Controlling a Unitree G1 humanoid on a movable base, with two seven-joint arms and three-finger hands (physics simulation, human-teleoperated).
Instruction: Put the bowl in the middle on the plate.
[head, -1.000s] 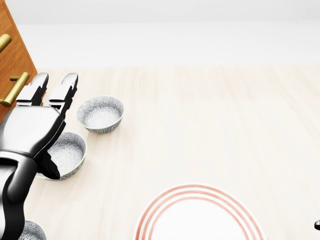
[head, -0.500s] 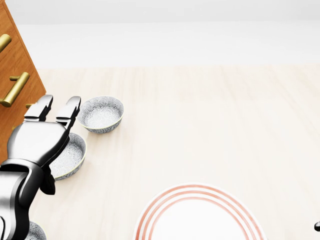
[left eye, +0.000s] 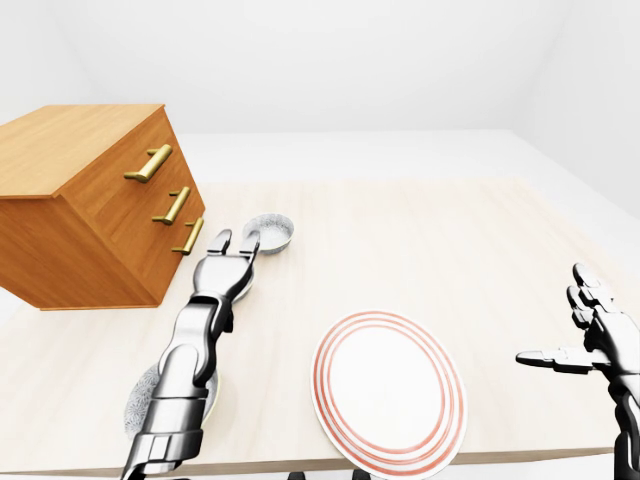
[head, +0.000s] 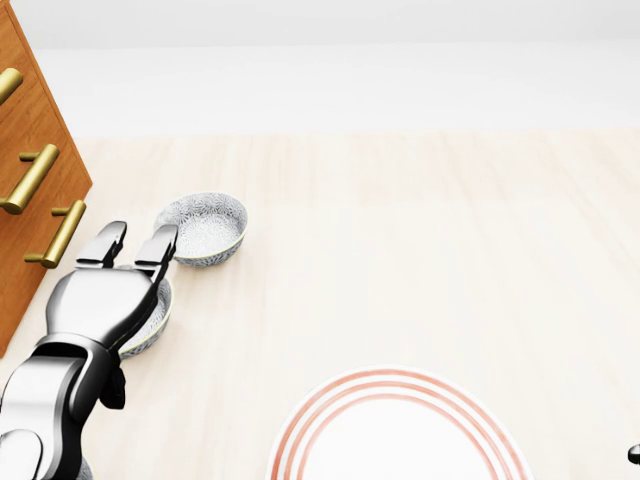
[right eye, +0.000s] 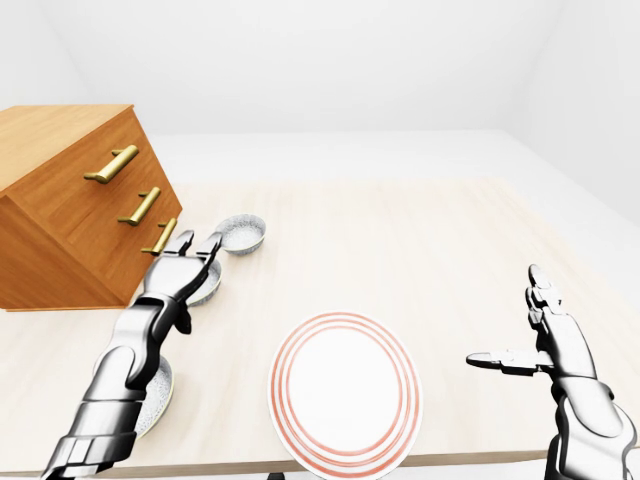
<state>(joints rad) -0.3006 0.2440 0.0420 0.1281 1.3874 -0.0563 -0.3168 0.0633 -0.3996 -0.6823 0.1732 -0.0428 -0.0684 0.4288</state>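
Plate (left eye: 390, 395) sits at the near edge of the counter (left eye: 450, 240). Nearest bowl (right eye: 160, 395) is left of the plate, partly behind the left forearm. Right robot hand (right eye: 550, 345) hangs right of the plate, fingers spread wide. Middle bowl (head: 158, 315) is up-left of the plate, not on it. Left robot hand (head: 105, 295) hovers over that bowl, fingers straight and wide; contact can't be told. Third bowl (head: 203, 228) farther up-left of the plate. Wooden drawer chest (left eye: 90, 200) is far left of the plate

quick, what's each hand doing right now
left hand: open, over the middle bowl, holding nothing
right hand: open, empty
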